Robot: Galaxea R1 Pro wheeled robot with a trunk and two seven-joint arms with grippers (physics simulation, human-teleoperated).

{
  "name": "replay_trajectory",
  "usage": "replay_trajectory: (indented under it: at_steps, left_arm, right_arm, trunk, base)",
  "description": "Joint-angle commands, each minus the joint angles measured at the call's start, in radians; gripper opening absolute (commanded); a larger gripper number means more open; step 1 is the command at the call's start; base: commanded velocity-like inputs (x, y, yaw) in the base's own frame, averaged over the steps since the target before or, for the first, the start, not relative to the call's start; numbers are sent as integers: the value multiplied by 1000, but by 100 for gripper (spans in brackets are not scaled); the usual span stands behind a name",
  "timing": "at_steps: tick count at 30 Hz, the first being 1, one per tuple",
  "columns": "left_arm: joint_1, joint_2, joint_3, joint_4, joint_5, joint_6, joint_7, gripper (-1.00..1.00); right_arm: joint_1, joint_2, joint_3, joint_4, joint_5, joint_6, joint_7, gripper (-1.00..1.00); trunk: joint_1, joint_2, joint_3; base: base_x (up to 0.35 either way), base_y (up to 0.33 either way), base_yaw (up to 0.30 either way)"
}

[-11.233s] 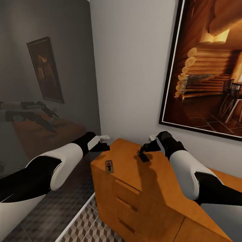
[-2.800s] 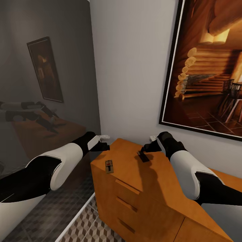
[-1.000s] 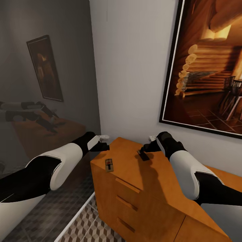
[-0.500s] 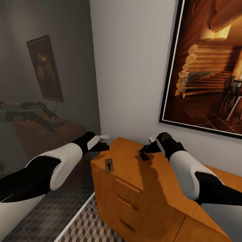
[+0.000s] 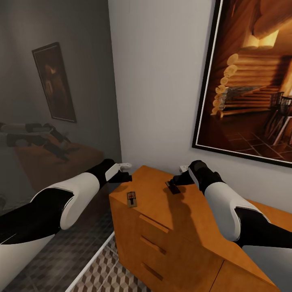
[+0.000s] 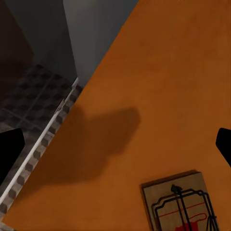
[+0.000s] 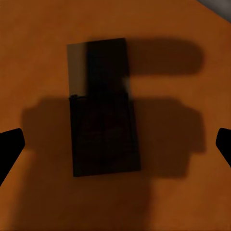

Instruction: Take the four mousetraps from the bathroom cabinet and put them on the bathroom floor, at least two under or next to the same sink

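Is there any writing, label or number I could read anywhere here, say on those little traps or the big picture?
None can be read.
Mousetrap near the cabinet edge: a small red mark on its board, no letters that I can make out.
Dark mousetrap under the right gripper: plain, in shadow.
Framed log-cabin picture: no text.
Reflected picture: too dim to tell.

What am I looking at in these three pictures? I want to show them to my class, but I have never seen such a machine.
This is a simulated two-armed robot. The large picture looks down from its head; the other two come from cameras near each hand. Its left gripper and right gripper hover open over an orange wooden cabinet, holding nothing. Two mousetraps lie on the cabinet top: one near the front corner, seen close up by the left wrist camera, and a darker one right under the right gripper. A patterned tiled floor lies below.
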Motion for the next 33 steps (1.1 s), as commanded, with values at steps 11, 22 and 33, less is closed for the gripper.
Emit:
replay_trajectory:
  at_steps: [11,22,33]
  left_arm:
    - [0,0,-7,-5,11,5,7,100]
    - [0,0,-7,-5,11,5,7,100]
    - [0,0,-7,-4,11,5,7,100]
  right_arm:
    - [-1,2,-7,3,11,4,7,100]
    - [-1,4,-7,18,11,-3,6,100]
    - [0,5,-7,21,9,-6,5,100]
  trunk:
    - [0,-1,-1]
    - [0,-1,-1]
    - [0,-1,-1]
  base:
    - [0,0,0]
    - [0,0,0]
    - [0,0,0]
